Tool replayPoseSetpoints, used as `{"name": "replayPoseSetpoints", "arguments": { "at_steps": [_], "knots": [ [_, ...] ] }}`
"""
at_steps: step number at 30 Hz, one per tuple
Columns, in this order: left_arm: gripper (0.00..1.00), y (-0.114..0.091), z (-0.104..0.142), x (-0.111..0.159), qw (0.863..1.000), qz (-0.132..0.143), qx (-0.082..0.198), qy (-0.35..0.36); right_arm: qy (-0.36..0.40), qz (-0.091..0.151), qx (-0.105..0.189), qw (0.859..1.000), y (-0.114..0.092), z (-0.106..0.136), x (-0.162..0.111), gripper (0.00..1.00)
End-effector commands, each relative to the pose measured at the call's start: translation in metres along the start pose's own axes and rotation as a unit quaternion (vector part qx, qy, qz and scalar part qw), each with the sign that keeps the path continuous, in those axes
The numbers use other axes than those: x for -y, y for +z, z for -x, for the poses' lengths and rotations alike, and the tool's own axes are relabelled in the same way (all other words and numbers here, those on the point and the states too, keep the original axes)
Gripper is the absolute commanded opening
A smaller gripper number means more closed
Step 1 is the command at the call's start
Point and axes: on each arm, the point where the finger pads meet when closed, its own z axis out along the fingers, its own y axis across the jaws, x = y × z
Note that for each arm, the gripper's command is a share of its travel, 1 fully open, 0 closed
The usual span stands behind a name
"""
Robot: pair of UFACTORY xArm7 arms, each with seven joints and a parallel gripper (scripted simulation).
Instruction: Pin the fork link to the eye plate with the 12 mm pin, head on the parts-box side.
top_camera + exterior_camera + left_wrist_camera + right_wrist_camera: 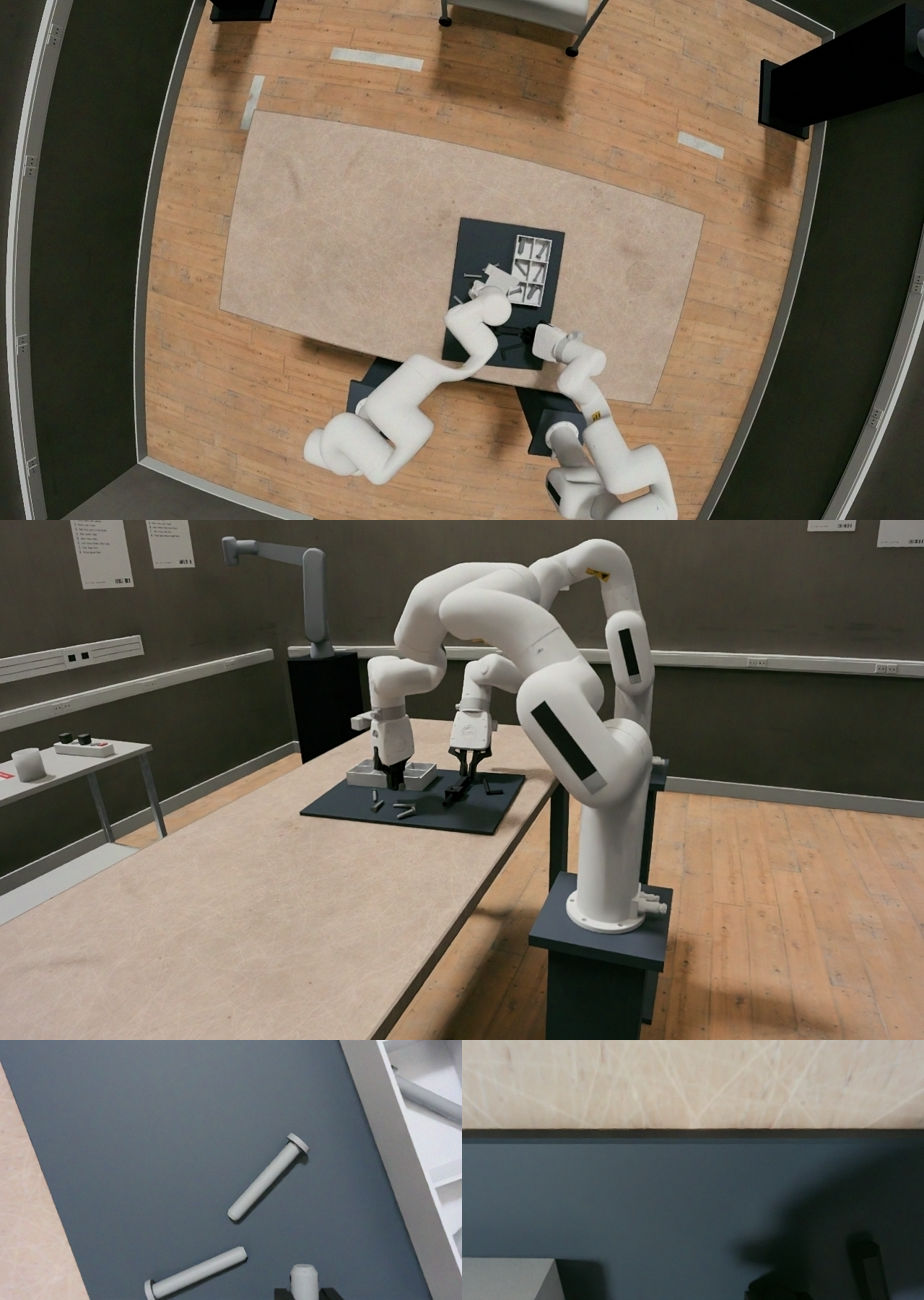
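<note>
My left gripper (395, 780) (304, 1295) is shut on a grey pin (304, 1280), whose plain end points out between the fingertips; its head is hidden. It is above the dark mat (478, 234) (349, 804) (144, 1148) (642, 1202), beside the parts box. My right gripper (468, 773) (528, 334) is shut on the black fork link, which lies low in line with the black eye plate. These black parts (455, 789) (509, 331) blend together, so I cannot tell where the fork meets the eye, or see the holes.
Two loose headed pins (265, 1181) (198, 1271) lie on the mat near the held pin; more lie close by. The white parts box (512, 265) (362, 780) (401, 1166) holds several pins or bolts. A black L-shaped piece (493, 791) (504, 354) lies near the right gripper.
</note>
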Motion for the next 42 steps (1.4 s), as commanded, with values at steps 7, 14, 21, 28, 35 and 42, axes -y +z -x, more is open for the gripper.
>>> {"name": "replayPoseSetpoints", "arguments": {
  "at_steps": [7,14,21,28,35,42],
  "knots": [
    [0.00,-0.0105,-0.0014,-0.0005,1.000,0.001,-0.002,0.000,-0.001,-0.001,0.000,1.000,-0.0008,0.0008,0.0012,0.00],
    [0.00,-0.0117,-0.0014,-0.0005,1.000,0.001,-0.002,0.000,-0.001,-0.001,0.000,1.000,-0.0008,0.0008,0.0012,0.00],
    [0.00,-0.0119,-0.0014,-0.0005,1.000,0.001,-0.002,0.000,-0.001,-0.001,0.000,1.000,-0.0008,0.0008,0.0012,0.00],
    [0.00,-0.0119,-0.0014,-0.0005,1.000,0.001,-0.002,0.000,-0.001,-0.001,0.000,1.000,-0.0008,0.0008,0.0012,0.00],
    [0.00,-0.0119,-0.0014,-0.0005,1.000,0.001,-0.002,0.001,-0.001,-0.001,0.000,1.000,-0.0008,0.0008,0.0012,0.00],
    [0.00,-0.0119,-0.0011,-0.0009,1.000,0.000,-0.002,0.006,-0.001,-0.001,0.000,1.000,-0.0008,0.0008,0.0012,0.00]
  ]
}}
